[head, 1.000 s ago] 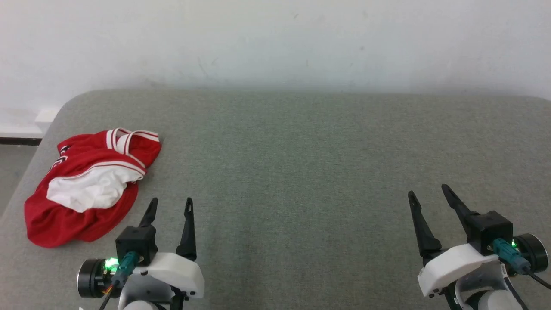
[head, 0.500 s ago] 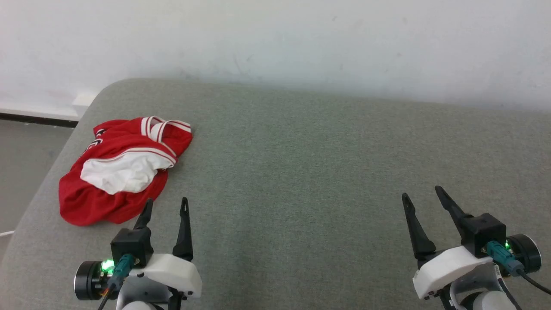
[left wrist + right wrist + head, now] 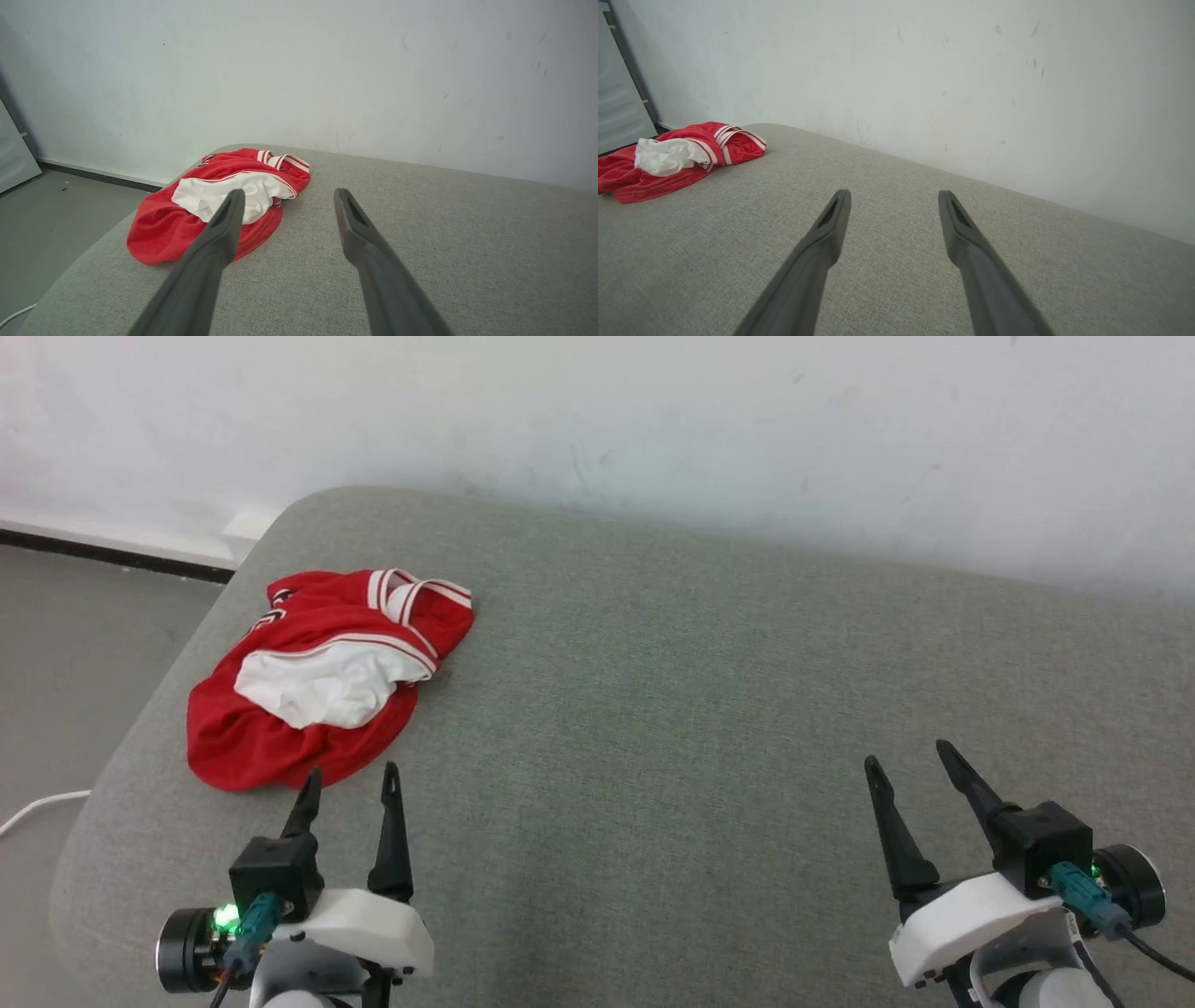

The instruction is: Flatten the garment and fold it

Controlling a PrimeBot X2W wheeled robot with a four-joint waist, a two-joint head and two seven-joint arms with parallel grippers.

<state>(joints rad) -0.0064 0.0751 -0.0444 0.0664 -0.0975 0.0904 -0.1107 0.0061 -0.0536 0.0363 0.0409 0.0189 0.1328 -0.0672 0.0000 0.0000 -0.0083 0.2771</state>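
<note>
garment (image 3: 299, 747): crumpled, bench (image 3: 653, 709) far-left corner; likely soft, light
hold: striped trim (image 3: 378, 586)
left gripper (image 3: 352, 771): spread, empty
right gripper (image 3: 907, 753): spread, empty

Grey fabric surface (image 3: 653, 709) w/ white wall (image 3: 597, 411), poss. cable (image 3: 37, 807) on floor (image 3: 75, 644)

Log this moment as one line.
phase: pre-grasp | garment: crumpled, on grey cushion, left end | left gripper: open, near garment | right gripper: open, empty
</note>
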